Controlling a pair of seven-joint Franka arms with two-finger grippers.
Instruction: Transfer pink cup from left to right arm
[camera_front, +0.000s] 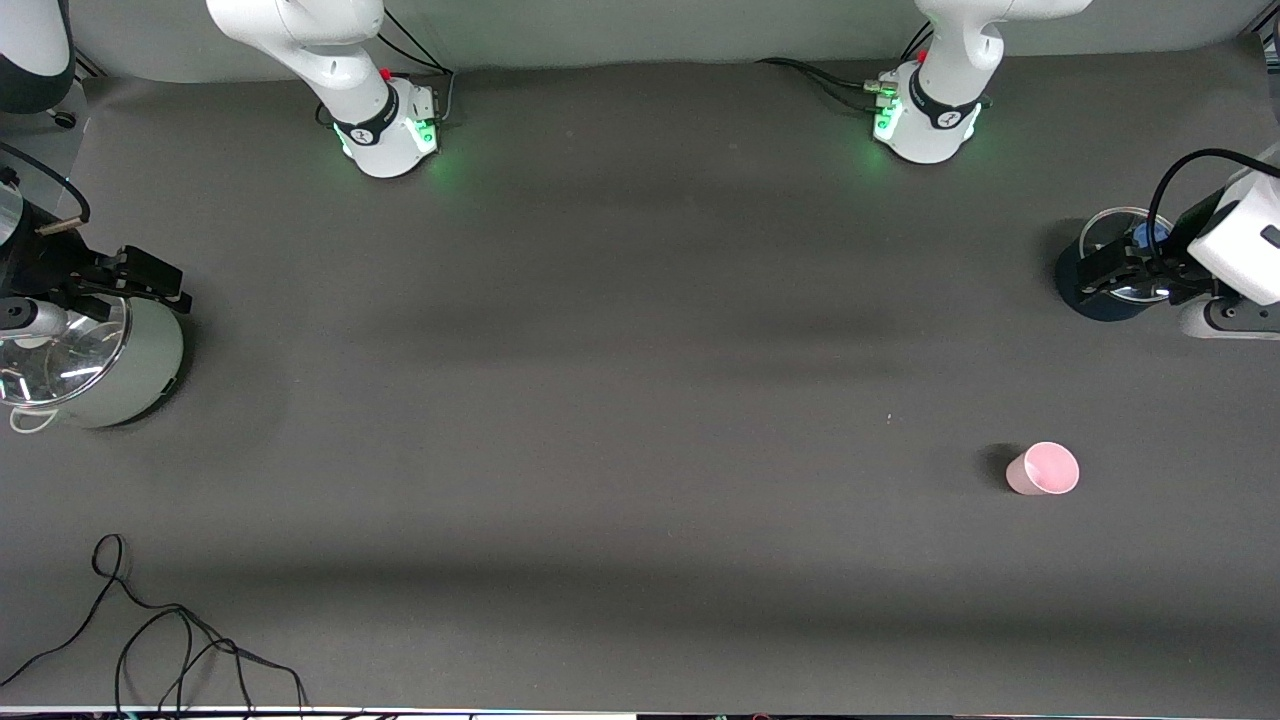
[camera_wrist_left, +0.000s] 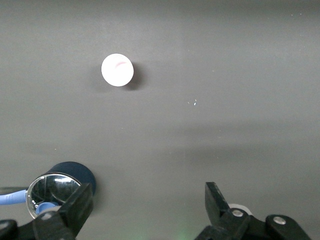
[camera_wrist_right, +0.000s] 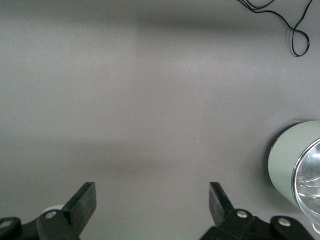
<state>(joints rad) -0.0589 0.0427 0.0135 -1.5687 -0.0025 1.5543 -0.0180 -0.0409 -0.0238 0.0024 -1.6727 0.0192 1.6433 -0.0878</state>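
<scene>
table (camera_front: 620, 330): dark grey | on it: pink cup (camera_front: 1042, 469), green pot (camera_front: 95, 365), blue pot (camera_front: 1105, 285), black cable (camera_front: 160, 640)

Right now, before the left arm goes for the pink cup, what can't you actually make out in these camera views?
- Inside of the pink cup: front view shows it at a slant, left wrist view too small.
- Dark blue pot: the left gripper hangs open over it, covering much of it.
- Pale green pot: cut by the frame edge, partly under the open right gripper.
</scene>
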